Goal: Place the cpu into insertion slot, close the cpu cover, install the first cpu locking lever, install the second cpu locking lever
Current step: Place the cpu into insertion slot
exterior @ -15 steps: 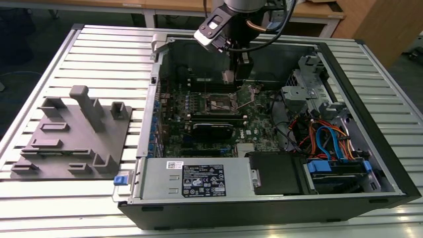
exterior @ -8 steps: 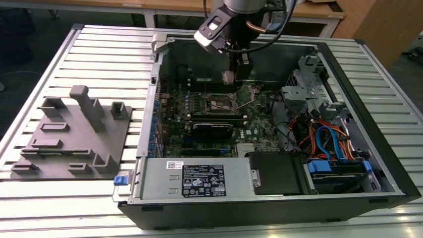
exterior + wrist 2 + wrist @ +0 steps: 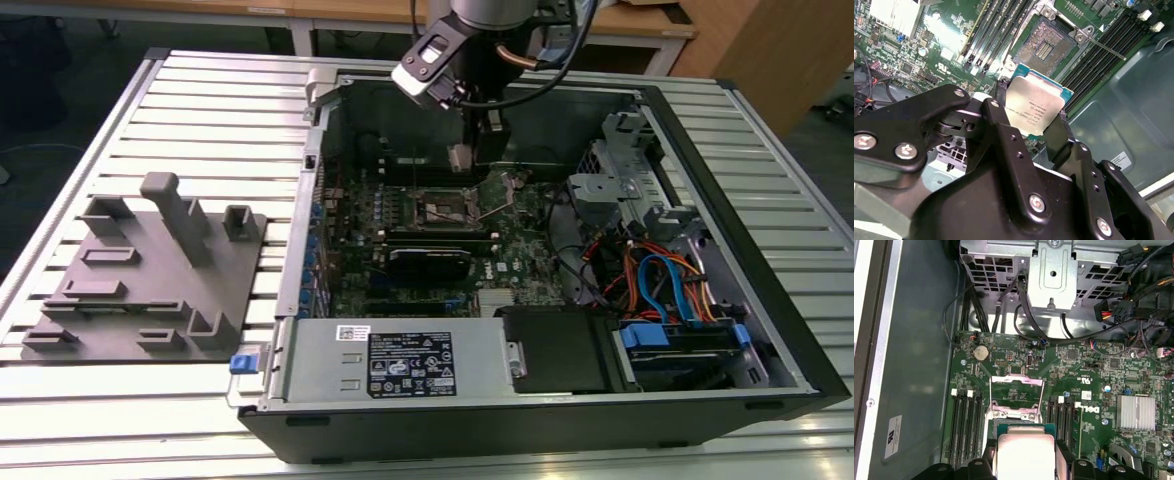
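My gripper (image 3: 470,150) hangs inside the open computer case (image 3: 747,200), shut on the cpu (image 3: 1035,106). The cpu is a small square chip with a silvery top, clamped by its edges between the black fingers (image 3: 1060,131). It sits tilted, above and just behind the insertion slot (image 3: 445,210). The slot's dark centre (image 3: 1046,47) lies uncovered. The cpu cover (image 3: 1016,381), a silver frame with a square window, stands swung open beyond the cpu (image 3: 1024,454). A thin lever rod (image 3: 1104,48) sticks out beside the slot.
Black memory slots (image 3: 966,420) flank the socket on both sides. A black card (image 3: 427,262) lies in front of the socket, and a silver heat sink (image 3: 1136,412) sits nearby. The drive cage (image 3: 614,180) and cables fill the exterior view's right. A grey fixture tray (image 3: 147,270) sits outside the case.
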You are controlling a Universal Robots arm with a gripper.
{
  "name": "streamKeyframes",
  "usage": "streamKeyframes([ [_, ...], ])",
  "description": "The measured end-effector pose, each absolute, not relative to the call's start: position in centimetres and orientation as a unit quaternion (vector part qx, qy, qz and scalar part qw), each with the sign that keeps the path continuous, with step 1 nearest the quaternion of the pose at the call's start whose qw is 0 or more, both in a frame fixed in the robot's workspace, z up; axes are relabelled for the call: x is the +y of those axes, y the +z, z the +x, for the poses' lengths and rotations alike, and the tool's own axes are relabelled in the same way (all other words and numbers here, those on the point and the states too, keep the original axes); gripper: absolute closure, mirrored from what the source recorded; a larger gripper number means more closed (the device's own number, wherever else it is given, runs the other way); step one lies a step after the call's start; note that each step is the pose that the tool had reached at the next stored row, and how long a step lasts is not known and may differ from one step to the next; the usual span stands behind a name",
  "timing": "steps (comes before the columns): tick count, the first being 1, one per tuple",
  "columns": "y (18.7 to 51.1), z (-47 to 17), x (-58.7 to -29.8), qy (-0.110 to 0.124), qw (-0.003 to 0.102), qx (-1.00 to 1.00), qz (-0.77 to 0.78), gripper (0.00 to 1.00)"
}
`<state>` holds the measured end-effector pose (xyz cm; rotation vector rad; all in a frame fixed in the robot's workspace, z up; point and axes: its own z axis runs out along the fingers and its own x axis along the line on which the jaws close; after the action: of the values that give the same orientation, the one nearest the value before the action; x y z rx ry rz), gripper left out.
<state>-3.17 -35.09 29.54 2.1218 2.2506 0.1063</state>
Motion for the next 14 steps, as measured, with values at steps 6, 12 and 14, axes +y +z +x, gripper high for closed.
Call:
streamKeyframes([
  [6, 29.40, -3.17, -35.09, 0.034, 0.023, 0.727, 0.685, 0.46],
  [12, 29.19, -3.17, -35.09, 0.034, 0.023, 0.727, 0.685, 0.46],
  [14, 29.11, -3.17, -35.09, 0.034, 0.023, 0.727, 0.685, 0.46],
])
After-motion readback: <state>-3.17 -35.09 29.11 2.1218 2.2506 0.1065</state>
